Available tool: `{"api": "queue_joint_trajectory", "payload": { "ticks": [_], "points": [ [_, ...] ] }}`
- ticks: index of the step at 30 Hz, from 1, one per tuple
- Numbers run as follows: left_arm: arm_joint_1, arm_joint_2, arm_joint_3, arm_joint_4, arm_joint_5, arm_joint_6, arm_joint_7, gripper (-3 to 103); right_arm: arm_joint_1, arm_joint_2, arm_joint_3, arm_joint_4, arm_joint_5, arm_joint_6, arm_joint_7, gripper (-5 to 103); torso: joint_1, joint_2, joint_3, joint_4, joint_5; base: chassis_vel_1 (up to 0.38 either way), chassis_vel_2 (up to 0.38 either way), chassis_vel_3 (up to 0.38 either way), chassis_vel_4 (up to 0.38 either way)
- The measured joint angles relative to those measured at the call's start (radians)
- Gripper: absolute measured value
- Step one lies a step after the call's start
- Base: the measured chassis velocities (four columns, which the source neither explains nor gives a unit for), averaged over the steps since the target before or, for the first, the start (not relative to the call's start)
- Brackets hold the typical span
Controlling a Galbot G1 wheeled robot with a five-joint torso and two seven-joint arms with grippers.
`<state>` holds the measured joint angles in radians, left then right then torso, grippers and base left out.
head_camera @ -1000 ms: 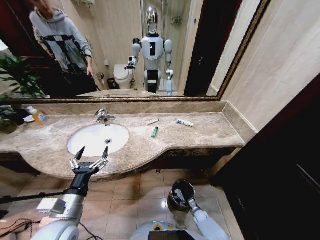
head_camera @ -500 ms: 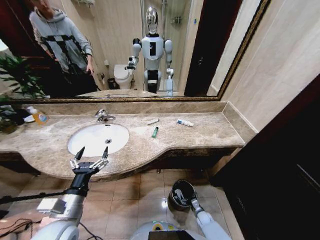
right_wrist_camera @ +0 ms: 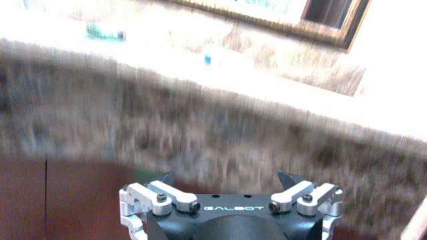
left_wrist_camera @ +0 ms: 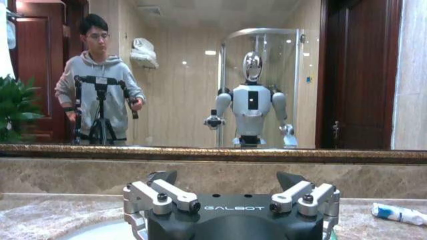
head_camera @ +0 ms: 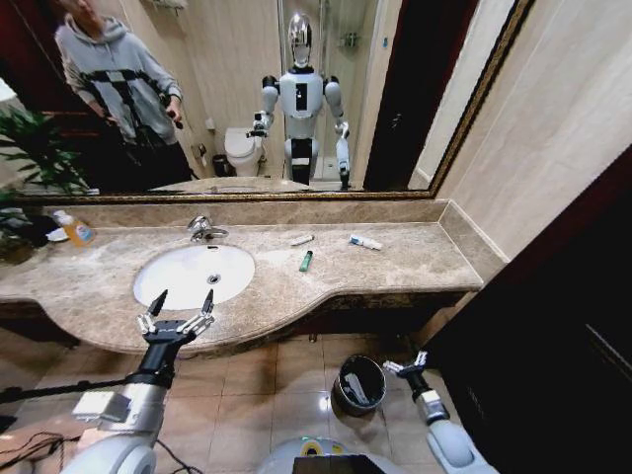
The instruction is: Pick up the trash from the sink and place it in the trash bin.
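Two grippers, both spread wide and empty: the left gripper (head_camera: pixel 179 308) hovers at the sink (head_camera: pixel 158 284)'s 6 o'clock; three trash (head_camera: pixel 306 261) pieces lie at its 3 o'clock; the right gripper (head_camera: pixel 406 365) sits at the trash bin (head_camera: pixel 343 391)'s 3 o'clock.

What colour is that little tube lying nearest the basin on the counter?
The tube is green with a black cap, seen best in the head view.

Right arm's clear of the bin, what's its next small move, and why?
Probably raise the open, empty right gripper from beside the round black trash bin toward the green black-capped tube on the marble counter. The left gripper hovers open at the white oval sink.
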<state>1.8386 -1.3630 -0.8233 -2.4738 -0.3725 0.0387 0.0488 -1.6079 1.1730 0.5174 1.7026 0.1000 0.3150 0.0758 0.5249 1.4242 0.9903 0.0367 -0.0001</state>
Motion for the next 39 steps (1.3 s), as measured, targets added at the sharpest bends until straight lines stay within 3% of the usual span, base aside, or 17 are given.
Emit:
{"api": "queue_joint_trajectory", "payload": {
  "ticks": [3, 5, 10, 15, 23, 29, 39],
  "points": [
    [0.000, 0.000, 0.000, 0.000, 0.000, 0.000, 0.000, 100, -0.039, -0.008, 0.011, 0.131, 0.013, -0.042, 0.003, 100, 0.000, 0.000, 0.000, 0.0000, 0.0000, 0.000, 0.000, 0.000, 0.000],
    [0.000, 0.000, 0.000, 0.000, 0.000, 0.000, 0.000, 100, -0.044, -0.010, -0.011, 0.253, 0.026, -0.114, 0.019, 100, 0.000, 0.000, 0.000, 0.0000, 0.0000, 0.000, 0.000, 0.000, 0.000],
    [0.000, 0.000, 0.000, 0.000, 0.000, 0.000, 0.000, 100, -0.007, -0.010, -0.050, 0.318, 0.029, -0.163, 0.024, 100, 0.000, 0.000, 0.000, 0.0001, 0.0002, 0.000, 0.000, 0.000, 0.000],
    [0.000, 0.000, 0.000, 0.000, 0.000, 0.000, 0.000, 100, 0.075, -0.006, -0.091, 0.355, 0.109, -0.258, 0.019, 100, 0.000, 0.000, 0.000, 0.0001, 0.0001, 0.000, 0.000, 0.000, 0.000],
    [0.000, 0.000, 0.000, 0.000, 0.000, 0.000, 0.000, 100, 0.225, -0.008, -0.202, 0.289, 0.126, -0.328, 0.000, 100, 0.000, 0.000, 0.000, 0.0000, 0.0000, 0.000, 0.000, 0.000, 0.000],
    [0.000, 0.000, 0.000, 0.000, 0.000, 0.000, 0.000, 100, 0.430, -0.021, -0.365, 0.184, 0.138, -0.390, 0.003, 100, 0.000, 0.000, 0.000, 0.0002, -0.0001, 0.000, 0.000, 0.000, 0.000],
    [0.000, 0.000, 0.000, 0.000, 0.000, 0.000, 0.000, 100, 0.664, -0.012, -0.535, -0.009, 0.157, -0.407, 0.052, 100, 0.000, 0.000, 0.000, 0.0000, 0.0002, 0.000, 0.000, 0.000, 0.000]
  ]
}}
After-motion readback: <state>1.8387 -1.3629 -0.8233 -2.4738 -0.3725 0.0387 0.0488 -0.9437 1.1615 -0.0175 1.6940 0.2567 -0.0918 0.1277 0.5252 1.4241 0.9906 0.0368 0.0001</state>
